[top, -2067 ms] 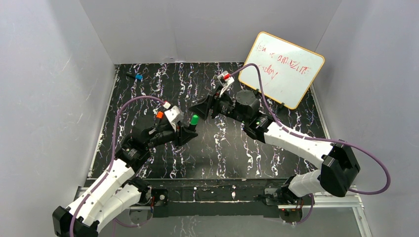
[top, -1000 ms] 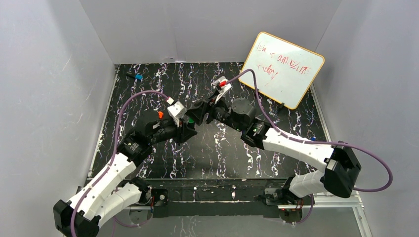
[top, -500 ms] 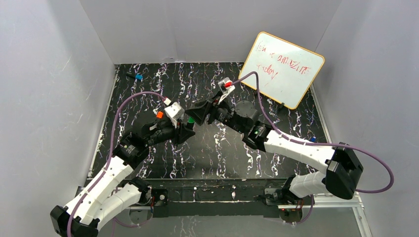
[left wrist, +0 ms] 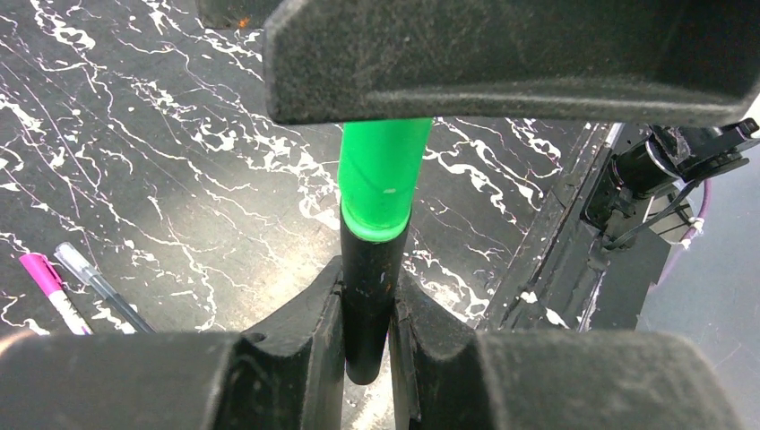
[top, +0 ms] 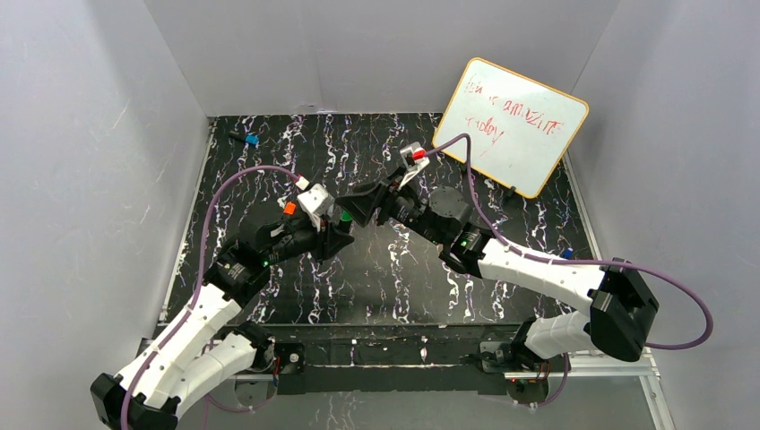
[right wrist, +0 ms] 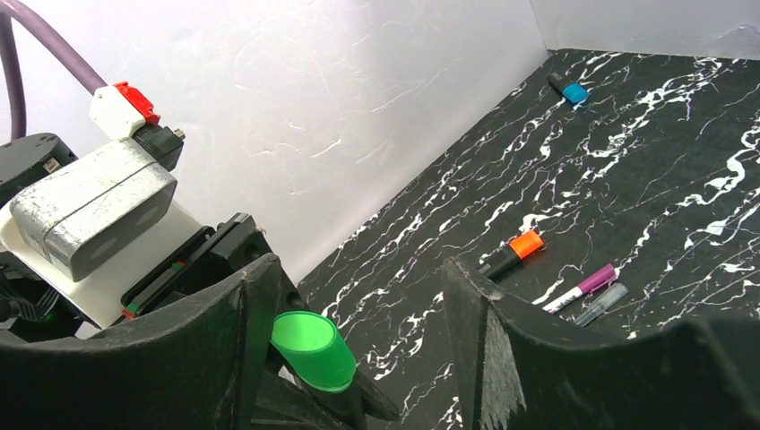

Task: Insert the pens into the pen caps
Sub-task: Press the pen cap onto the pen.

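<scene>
The short black plastic marker with a green end (left wrist: 367, 269), mid-frame, is clenched low on its barrel by the left gripper (left wrist: 367, 309). It looks light, stiff and probably slick. The green end is the place to grasp, and it sits between the spread, empty jaws of the right gripper (right wrist: 363, 287).

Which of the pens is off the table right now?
The green-ended black marker, clamped in the left gripper. The orange-ended marker, purple-capped pen and clear pen all lie flat on the tabletop.
</scene>
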{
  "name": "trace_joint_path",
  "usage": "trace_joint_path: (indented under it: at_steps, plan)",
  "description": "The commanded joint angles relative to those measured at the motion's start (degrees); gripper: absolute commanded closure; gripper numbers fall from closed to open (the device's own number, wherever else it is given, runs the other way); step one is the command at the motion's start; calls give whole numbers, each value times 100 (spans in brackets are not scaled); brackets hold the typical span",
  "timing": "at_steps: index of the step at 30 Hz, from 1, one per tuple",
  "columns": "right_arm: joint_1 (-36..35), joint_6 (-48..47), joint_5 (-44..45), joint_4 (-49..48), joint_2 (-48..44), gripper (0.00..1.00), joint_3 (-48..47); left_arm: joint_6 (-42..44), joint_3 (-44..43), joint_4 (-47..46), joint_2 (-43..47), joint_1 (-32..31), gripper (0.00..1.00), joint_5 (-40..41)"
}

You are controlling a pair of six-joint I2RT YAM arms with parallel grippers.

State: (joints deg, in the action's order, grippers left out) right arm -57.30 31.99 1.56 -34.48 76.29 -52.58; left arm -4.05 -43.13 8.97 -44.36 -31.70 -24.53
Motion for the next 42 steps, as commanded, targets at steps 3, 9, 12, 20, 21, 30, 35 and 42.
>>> trace_joint_path:
  at_steps: [3, 9, 12, 20, 21, 30, 35, 42]
  plan:
    - [-231, -149, -729, 1145, 275, 27, 460, -135, -545, -1818, 342, 100, 100, 696]
    - [-237, 58, -872, 892, 281, 27, 656, -81, -530, -1957, 372, 100, 100, 763]
    - [-238, 132, -946, 830, 318, 27, 670, -78, -495, -2019, 407, 103, 100, 809]
    - [-231, 373, -1218, 616, 494, 27, 721, -69, -434, -2197, 521, 103, 100, 898]
    - [-233, 404, -1244, 606, 507, 27, 727, -69, -432, -2224, 523, 99, 100, 898]
    - [-275, 640, -1375, 401, 640, 27, 903, 0, -424, -2323, 526, 103, 100, 917]
    - [-327, 743, -1392, 279, 698, 27, 1034, 105, -493, -2263, 505, 100, 100, 942]
    - [-357, 859, -1438, 114, 750, 27, 1212, 144, -486, -2348, 553, 102, 100, 1039]
